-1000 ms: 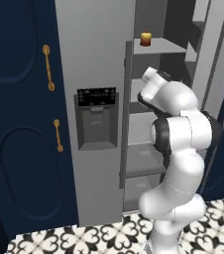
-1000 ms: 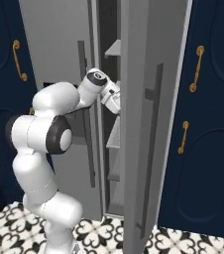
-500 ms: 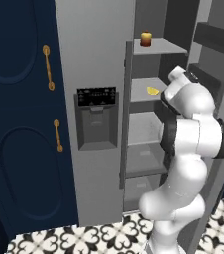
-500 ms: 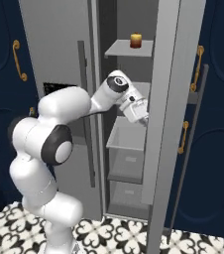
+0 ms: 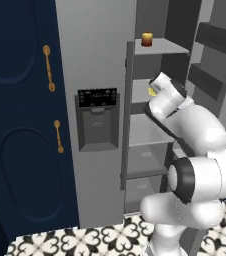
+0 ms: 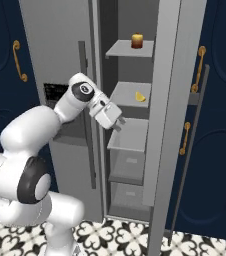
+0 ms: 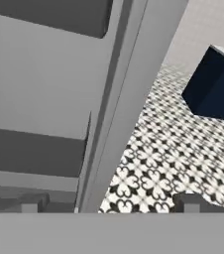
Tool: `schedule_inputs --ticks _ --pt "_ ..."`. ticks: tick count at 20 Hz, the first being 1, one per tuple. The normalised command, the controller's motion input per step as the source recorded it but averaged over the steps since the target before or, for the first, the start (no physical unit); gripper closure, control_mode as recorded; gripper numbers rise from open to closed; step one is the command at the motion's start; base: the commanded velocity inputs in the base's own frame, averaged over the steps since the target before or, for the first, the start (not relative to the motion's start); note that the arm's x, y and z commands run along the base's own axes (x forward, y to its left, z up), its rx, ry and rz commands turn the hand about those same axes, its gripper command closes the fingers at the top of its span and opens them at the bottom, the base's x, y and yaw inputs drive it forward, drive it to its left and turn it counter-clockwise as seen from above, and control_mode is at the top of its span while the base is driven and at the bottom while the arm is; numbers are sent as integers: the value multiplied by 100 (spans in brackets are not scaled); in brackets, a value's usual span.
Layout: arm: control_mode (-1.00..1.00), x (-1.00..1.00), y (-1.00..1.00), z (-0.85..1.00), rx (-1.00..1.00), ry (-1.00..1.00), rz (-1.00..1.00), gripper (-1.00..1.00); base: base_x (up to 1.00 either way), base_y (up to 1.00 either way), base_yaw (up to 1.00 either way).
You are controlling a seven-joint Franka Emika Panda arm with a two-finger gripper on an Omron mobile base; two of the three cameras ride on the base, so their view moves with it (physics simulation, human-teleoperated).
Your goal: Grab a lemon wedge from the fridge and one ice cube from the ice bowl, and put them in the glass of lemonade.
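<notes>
Fridge: tall light-grey two-door fridge (image 6: 55, 45), right door (image 6: 167, 100) swung open, grey shelves bared.
Lemon wedge: small bright yellow wedge (image 6: 140, 96) lying on the second shelf (image 6: 127, 95); partly hidden behind the arm in the left base view (image 5: 151, 92).
Pincer: two-finger pincer (image 6: 119, 122) on the white arm, at the fridge opening, empty, apart from the wedge; tips dark and tiny, spread or pressed together cannot be told.
Wedge relative to pincer: higher, further into the fridge, to its right in the right base view.
Top shelf: small orange jar (image 6: 136, 41).
Floor: black-and-white patterned tiles (image 7: 173, 149).

no readable text, fridge (image 5: 95, 60) dispenser panel (image 5: 97, 98) markings too blurred
</notes>
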Motion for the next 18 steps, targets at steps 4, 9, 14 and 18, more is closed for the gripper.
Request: schedule_inputs --ticks 4,9,14,18 --pt "-100 -29 76 -17 35 3 51 -100 0 0 0" --pt "-100 -33 41 -33 55 8 50 -100 0 0 0" --pt "-100 -17 58 -9 34 4 50 -100 0 0 0" --pt "-100 -46 37 29 -3 -11 25 -100 0 0 0"
